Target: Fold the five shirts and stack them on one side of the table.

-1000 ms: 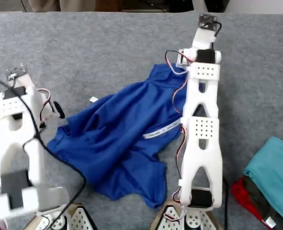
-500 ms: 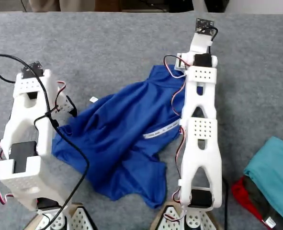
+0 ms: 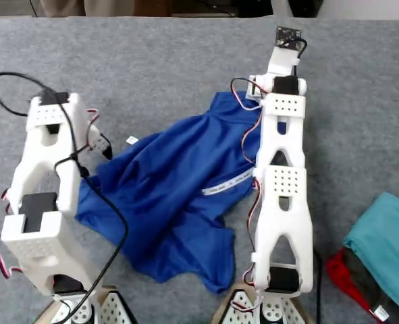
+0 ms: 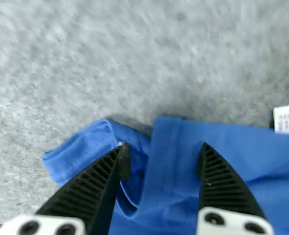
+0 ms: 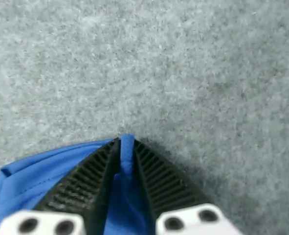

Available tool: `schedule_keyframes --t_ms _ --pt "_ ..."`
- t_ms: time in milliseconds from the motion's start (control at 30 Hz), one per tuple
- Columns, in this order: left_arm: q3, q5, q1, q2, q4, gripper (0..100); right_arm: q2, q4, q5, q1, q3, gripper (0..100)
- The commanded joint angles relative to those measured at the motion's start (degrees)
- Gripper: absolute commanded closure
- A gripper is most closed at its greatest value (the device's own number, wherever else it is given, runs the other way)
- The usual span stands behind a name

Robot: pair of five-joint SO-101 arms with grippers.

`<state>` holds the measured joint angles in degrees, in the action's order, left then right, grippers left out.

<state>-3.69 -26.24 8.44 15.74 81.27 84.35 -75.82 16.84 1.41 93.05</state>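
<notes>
Two arms stand over a grey felt-covered table (image 3: 152,61), with a crumpled blue shirt (image 3: 179,196) spread between them, roughly at the middle. The right gripper (image 5: 127,147) is at the shirt's far right edge, pinched tight on a thin fold of blue cloth that stands up between its ribbed black fingers (image 5: 90,176), with bare felt just beyond. The left gripper (image 4: 164,149) is at the shirt's left edge, its fingers spread fairly wide and held above the cloth; a rolled blue hem and a flat seam lie in the gap between them, nothing gripped. A small white tag (image 4: 286,118) sits at the shirt's edge nearby. At the near right of the table a teal shirt (image 3: 385,233) lies on top of a red garment (image 3: 348,273), well apart from the blue one
</notes>
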Motion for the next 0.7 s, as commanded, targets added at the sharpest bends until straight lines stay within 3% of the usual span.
schedule_keyframes --t_ms 0,333,567,667 --pt "4.4 -0.62 -2.37 1.27 1.93 77 -0.4 1.05 -0.44 0.4 2.51 99.3" --pt "7.3 -4.22 -2.55 10.51 2.02 77 -0.4 1.05 -0.44 0.4 2.51 99.3" --pt "11.16 -5.36 -2.64 9.71 2.02 94 -0.4 1.05 -0.44 0.4 2.51 99.3" --pt "13.27 -5.45 -2.55 9.63 1.93 94 -0.4 1.05 -0.44 0.4 2.51 99.3"
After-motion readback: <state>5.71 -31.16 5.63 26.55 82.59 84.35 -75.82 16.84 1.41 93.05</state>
